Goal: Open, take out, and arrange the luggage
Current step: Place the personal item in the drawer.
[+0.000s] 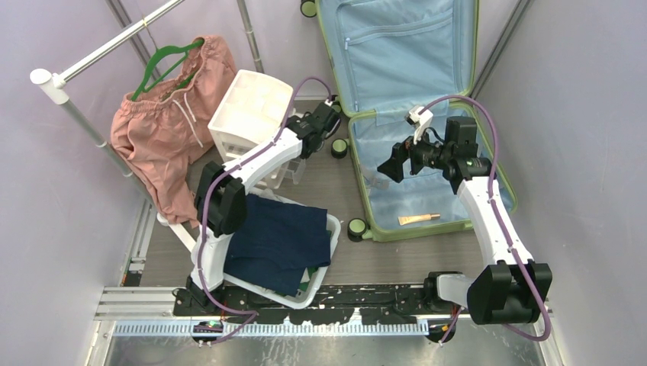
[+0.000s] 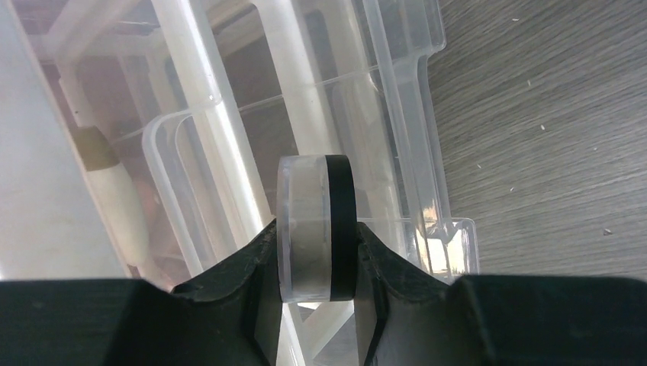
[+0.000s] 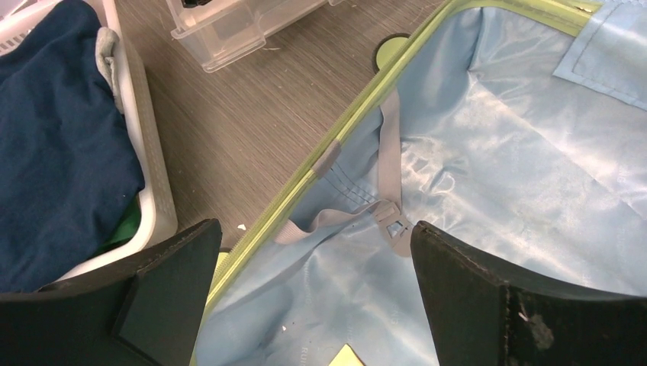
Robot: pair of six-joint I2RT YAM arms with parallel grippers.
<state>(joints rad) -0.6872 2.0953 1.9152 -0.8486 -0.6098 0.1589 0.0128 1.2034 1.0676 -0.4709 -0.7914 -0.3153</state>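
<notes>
Top external: laundry basket (image 1: 333,227) beside luggage (image 1: 397,53)

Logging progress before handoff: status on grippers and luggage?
Left gripper shut on small black-lidded jar, over clear drawer. Right gripper open above luggage. Lid up, one tube inside. Nothing blocking.

Pink fabric shorts (image 1: 172,114) are hung at the upper left, beside a white stacked plastic drawer unit (image 1: 248,110). A navy cloth (image 1: 278,240) is piled in a white perforated plastic basket (image 1: 333,229) at lower centre. A small clear round jar with a black lid (image 2: 317,229) is seen mid-frame in the left wrist view.
</notes>
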